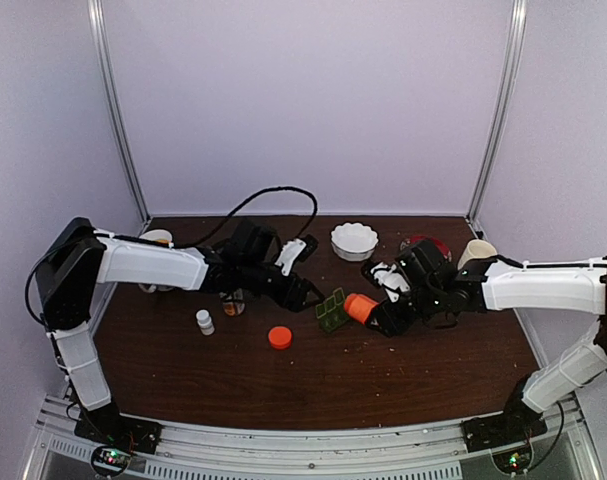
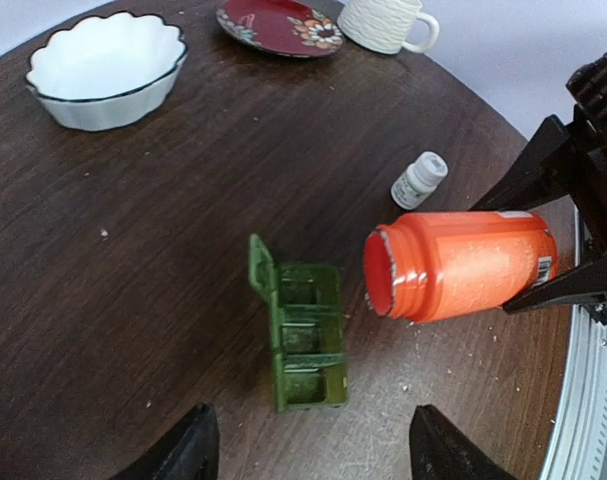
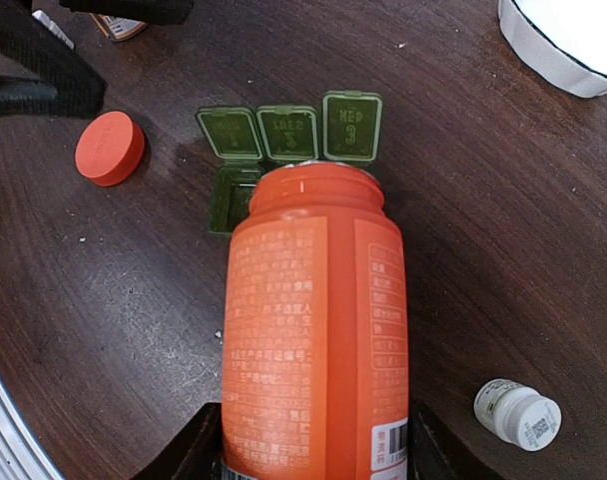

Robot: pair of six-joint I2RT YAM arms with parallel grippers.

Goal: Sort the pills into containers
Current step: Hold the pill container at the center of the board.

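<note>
The dark-green pill box lies on the table with its three lids hinged open; its cells are the containers. My right gripper is shut on an uncapped orange bottle, held on its side with the mouth just right of the box and partly over it. Tiny whitish specks dot the wood under the mouth; I cannot tell if they are pills. My left gripper is open and holds nothing, its fingertips just short of the box's near end.
An orange cap lies left of the box, with a small white bottle further left. Another small white bottle stands behind the orange bottle. White bowl, red plate and mug line the back.
</note>
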